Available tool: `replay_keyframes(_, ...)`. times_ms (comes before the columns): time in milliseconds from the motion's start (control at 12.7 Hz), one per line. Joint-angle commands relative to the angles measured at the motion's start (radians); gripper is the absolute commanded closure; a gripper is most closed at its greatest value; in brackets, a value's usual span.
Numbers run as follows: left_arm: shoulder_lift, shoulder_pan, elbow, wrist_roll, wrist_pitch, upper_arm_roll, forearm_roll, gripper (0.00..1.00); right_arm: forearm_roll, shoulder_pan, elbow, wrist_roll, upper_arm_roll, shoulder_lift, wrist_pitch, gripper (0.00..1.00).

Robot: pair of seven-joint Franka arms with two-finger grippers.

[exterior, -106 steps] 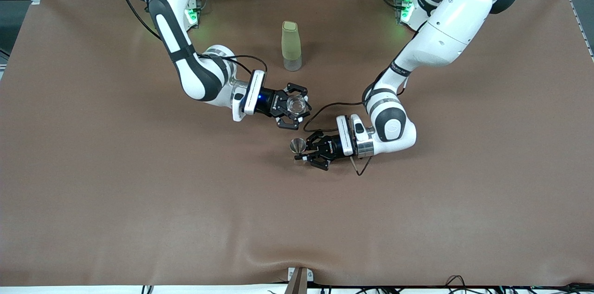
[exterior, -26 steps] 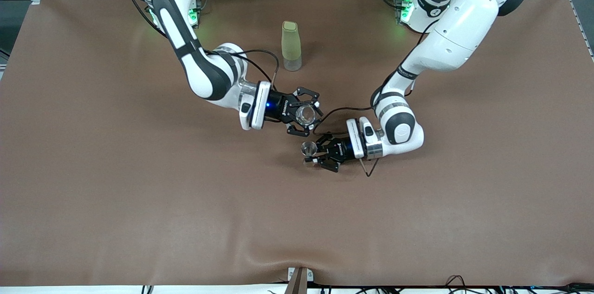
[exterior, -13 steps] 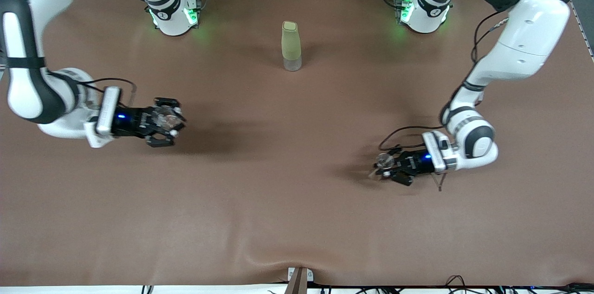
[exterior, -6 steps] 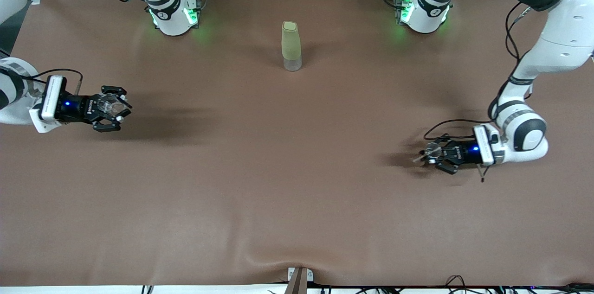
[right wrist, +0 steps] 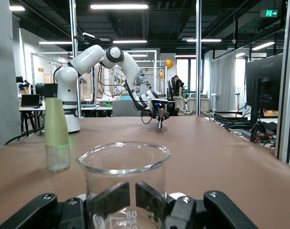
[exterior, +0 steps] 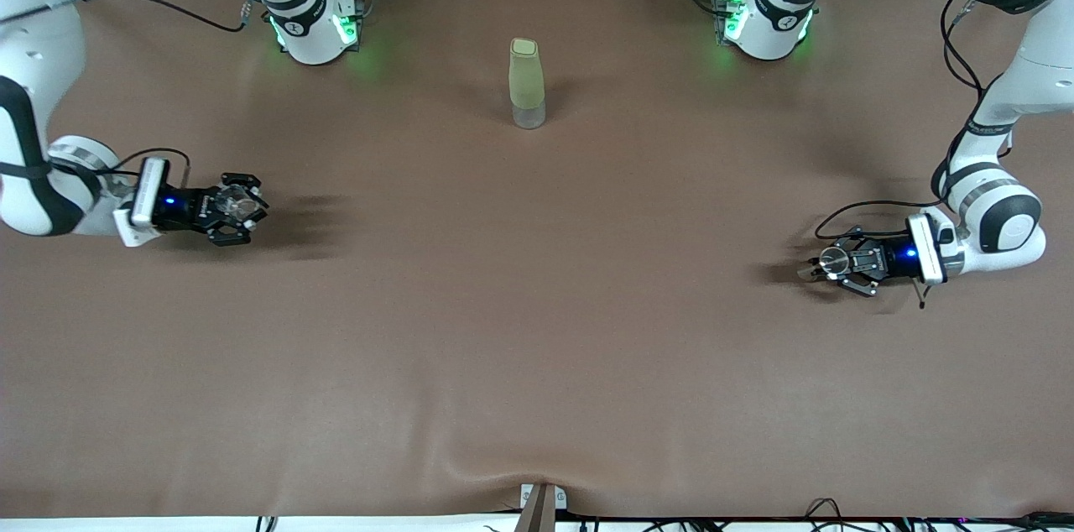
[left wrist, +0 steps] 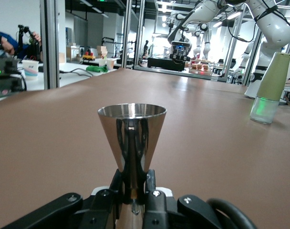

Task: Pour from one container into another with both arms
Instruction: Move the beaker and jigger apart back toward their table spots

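Observation:
A clear glass beaker (exterior: 245, 202) is held upright in my right gripper (exterior: 242, 210), low over the table at the right arm's end. In the right wrist view the beaker (right wrist: 123, 167) stands in the right gripper (right wrist: 132, 196), whose pads show through the glass. A shiny metal cone cup (exterior: 831, 259) is clamped in my left gripper (exterior: 826, 264), low over the table at the left arm's end. The left wrist view shows the cup (left wrist: 132, 136) upright, with the left gripper (left wrist: 133, 185) shut on its narrow waist.
A tall pale green bottle (exterior: 527, 86) with a clear base stands at the middle of the table near the arms' bases; the bottle (left wrist: 270, 88) (right wrist: 56, 136) shows in both wrist views. Brown cloth (exterior: 537, 331) covers the table.
Both arms have swung apart from the table's middle to its two ends, each carrying its container. In the last half second the left gripper went farther out and the right came slightly back.

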Motion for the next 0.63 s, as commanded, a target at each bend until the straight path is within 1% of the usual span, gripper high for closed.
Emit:
replay_keyframes(0, 0.039, -0.002, 0.029, -0.019, -0.021, 0.009, 0.018, 1.0, -0.006, 0.016, 0.031, -0.073, -0.007, 0.058, 0.014, 1.0)
replay_keyframes(236, 0.072, -0.008, 0.036, -0.019, -0.031, 0.008, 0.007, 1.0, 0.005, 0.045, 0.073, -0.148, -0.007, 0.134, 0.045, 1.0)
replay_keyframes(550, 0.085, -0.011, 0.037, -0.016, -0.042, 0.006, 0.003, 1.0, 0.044, 0.065, 0.091, -0.216, -0.004, 0.177, 0.127, 1.0)
